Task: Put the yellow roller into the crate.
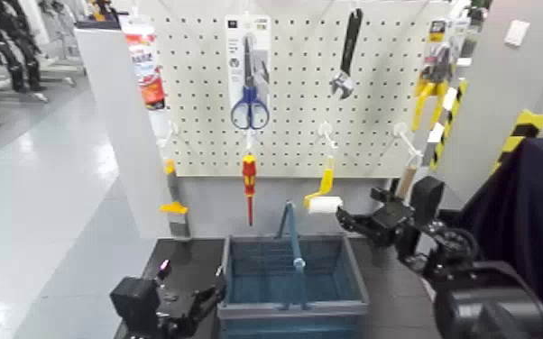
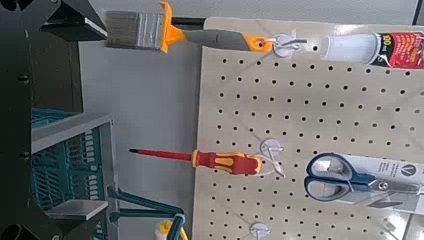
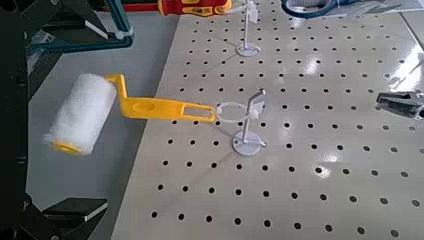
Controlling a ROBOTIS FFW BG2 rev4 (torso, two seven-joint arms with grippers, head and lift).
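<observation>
The yellow roller hangs from a pegboard hook, its white sleeve at the bottom, just above the crate's far right corner. In the right wrist view the roller hangs by its handle loop on a white hook. My right gripper is level with the sleeve, just to its right. It is open, fingers close to the sleeve without touching it. The blue-grey crate stands below the pegboard with its blue hoop handle up. My left gripper rests open, low beside the crate's left front.
On the pegboard also hang blue scissors, a wrench, yellow-handled pliers, a red-and-yellow screwdriver, a brush and a wooden-handled tool. A dark cloth-covered thing stands at the right.
</observation>
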